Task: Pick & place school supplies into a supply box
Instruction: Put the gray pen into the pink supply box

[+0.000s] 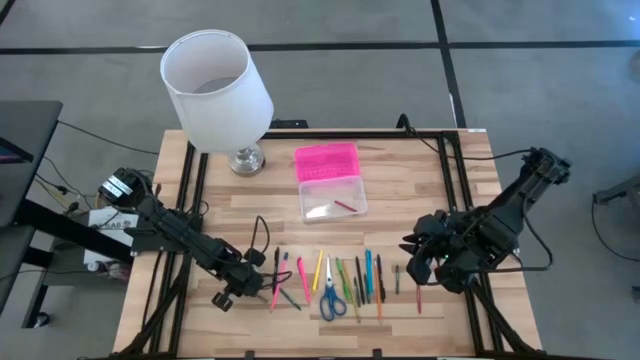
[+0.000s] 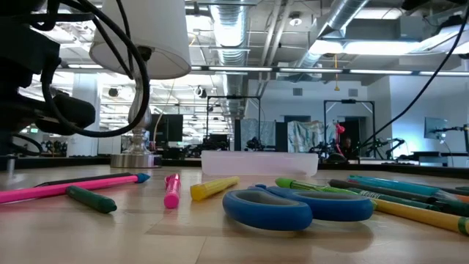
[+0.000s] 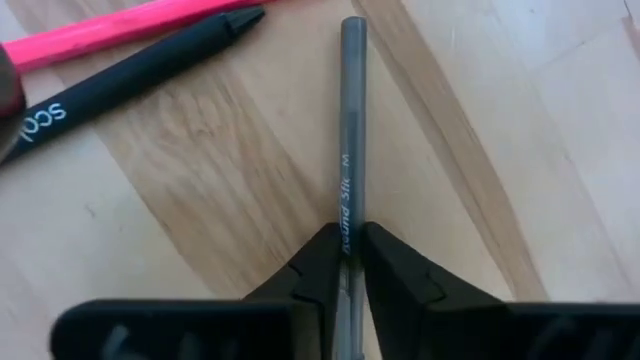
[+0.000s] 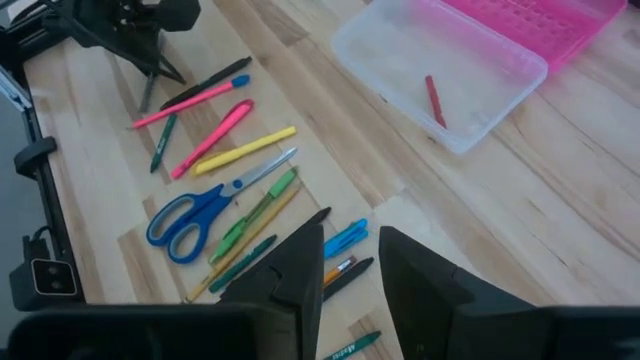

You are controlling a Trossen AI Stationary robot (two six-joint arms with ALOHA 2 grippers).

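Observation:
The school supplies (image 1: 340, 280) lie in a row on the wooden table near its near edge, with blue-handled scissors (image 1: 331, 300) among them. The supply box (image 1: 333, 200) sits open behind them. Its clear base holds one red stick (image 4: 432, 100), and the pink lid (image 1: 326, 160) lies flipped back. My left gripper (image 1: 243, 272) is at the row's left end, shut on a grey see-through pen (image 3: 347, 120). My right gripper (image 4: 350, 270) is open above the row's right end and touches nothing. My left gripper pinches the grey pen between its two fingers (image 3: 320, 260), at the printed part of the barrel (image 3: 346, 215). The pen lies flat, crosswise to the fingers. The fingers point almost straight down. I cannot tell whether the pen's free end touches the wood.
A white lampshade (image 1: 215, 90) on a metal foot (image 1: 245, 160) stands at the far left, close to the box. A black pen (image 3: 130, 70) and a pink pen (image 3: 130, 25) lie just beside the held pen. Black frame rails run along the table's edges.

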